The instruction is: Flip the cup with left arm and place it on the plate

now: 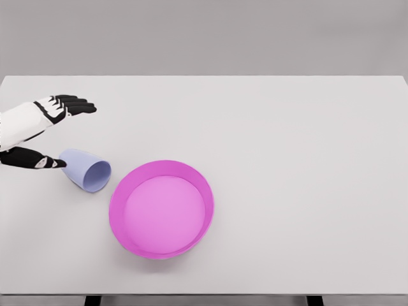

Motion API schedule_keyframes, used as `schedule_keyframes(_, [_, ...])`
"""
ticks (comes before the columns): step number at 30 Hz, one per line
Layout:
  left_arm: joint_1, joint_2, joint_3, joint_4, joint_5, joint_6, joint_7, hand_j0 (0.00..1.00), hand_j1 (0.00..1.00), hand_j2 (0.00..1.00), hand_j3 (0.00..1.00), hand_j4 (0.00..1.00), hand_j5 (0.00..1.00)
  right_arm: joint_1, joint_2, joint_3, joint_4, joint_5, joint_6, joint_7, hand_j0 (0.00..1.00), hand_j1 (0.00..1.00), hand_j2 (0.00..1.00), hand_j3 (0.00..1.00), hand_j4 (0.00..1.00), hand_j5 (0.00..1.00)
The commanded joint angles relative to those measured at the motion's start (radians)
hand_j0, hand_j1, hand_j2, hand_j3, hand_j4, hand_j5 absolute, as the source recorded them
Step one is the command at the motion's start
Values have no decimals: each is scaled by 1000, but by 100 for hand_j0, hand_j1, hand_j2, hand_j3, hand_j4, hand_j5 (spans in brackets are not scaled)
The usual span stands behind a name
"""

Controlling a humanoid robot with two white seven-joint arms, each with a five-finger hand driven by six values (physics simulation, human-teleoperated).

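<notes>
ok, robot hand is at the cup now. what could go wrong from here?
1. The cup lies on its side, thumb at its base, fingers spread above. It could roll away before the left robot hand closes.
2. Its open end points toward the pink plate, which sits close by. A nudge may knock the cup against the rim.
3. The plate has a raised wall, so a low carry could clip it.

You had the cup (86,169) lying on its side on the bench (306,159), just left of the plate (161,208) and apart from it, with the left hand (44,127) at the cup's left.
</notes>
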Motion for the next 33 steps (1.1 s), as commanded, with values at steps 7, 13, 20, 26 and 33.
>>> schedule_keyframes(7, [8,27,-43,17,4,45,-15,100,100,100,100,100,100,0,0,0,0,0,0,0,100,100,100,100,100,100])
schedule_keyframes(13, [-5,25,-43,14,7,48,-162,100,100,100,100,100,100,0,0,0,0,0,0,0,100,100,100,100,100,100])
schedule_keyframes(20, [-8,-12,-63,17,3,158,-216,100,100,100,100,100,100,0,0,0,0,0,-1,0,100,100,100,100,100,100])
schedule_keyframes(26, [-17,-27,-66,22,-28,201,-216,100,100,100,100,100,100,0,0,0,0,0,0,0,100,100,100,100,100,100])
schedule_keyframes(33, [-38,-85,-89,80,-71,203,-216,100,100,100,100,100,100,0,0,0,0,0,-1,0,100,100,100,100,100,100])
